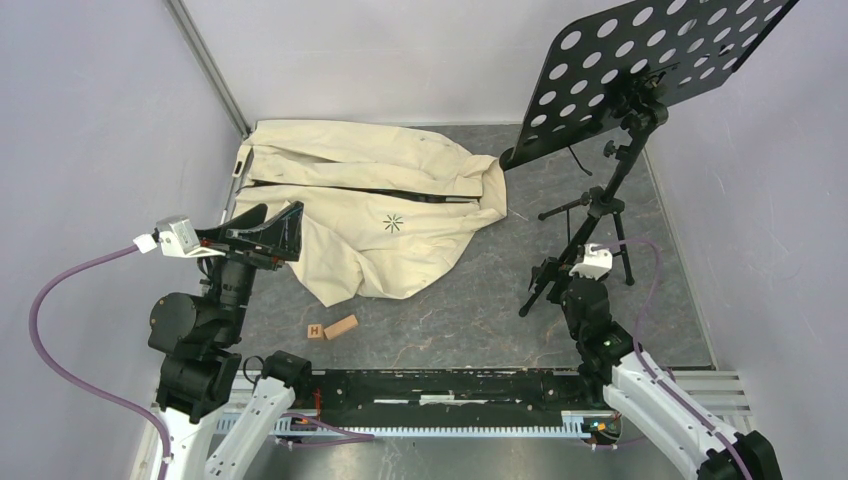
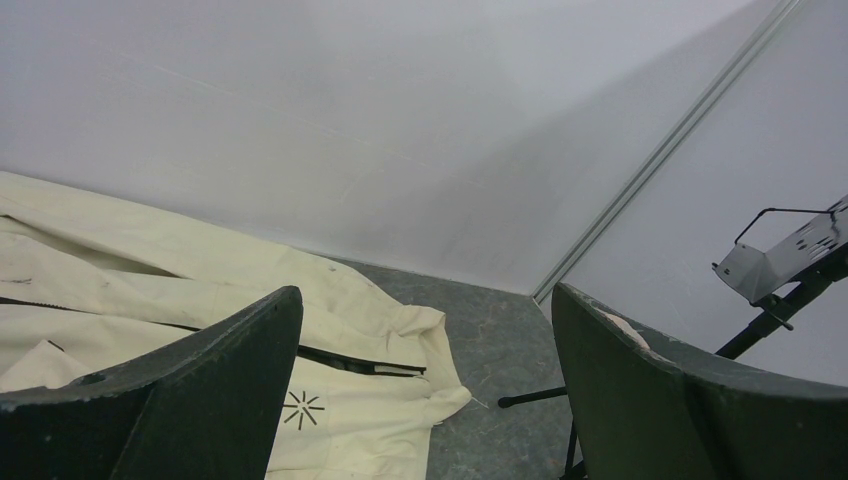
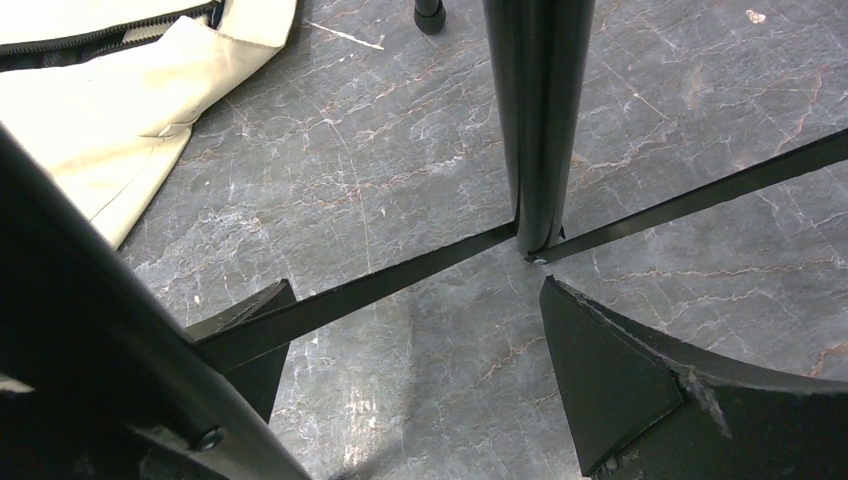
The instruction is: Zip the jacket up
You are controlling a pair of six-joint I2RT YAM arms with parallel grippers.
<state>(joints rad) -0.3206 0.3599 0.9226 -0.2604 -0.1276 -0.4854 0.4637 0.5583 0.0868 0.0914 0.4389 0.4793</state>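
grey marbled table (image 1: 500,290), pale walls, both grippers empty

we see the jacket (image 1: 370,215) lying flat and rumpled at the far left of the table, its dark zipper (image 1: 400,193) running crosswise through the middle, the black starburst logo (image 1: 393,222) on the nearer panel. our left gripper (image 1: 265,232) hangs over the jacket's near left edge, fingers (image 2: 200,390) spread wide with nothing between them. our right gripper (image 3: 430,370) is spread wide too, holding nothing, poised over the tripod legs of the music stand (image 1: 640,70) on the right side, well apart from the jacket. two small wooden blocks (image 1: 330,328) lie on the table just nearer than the jacket's hem.
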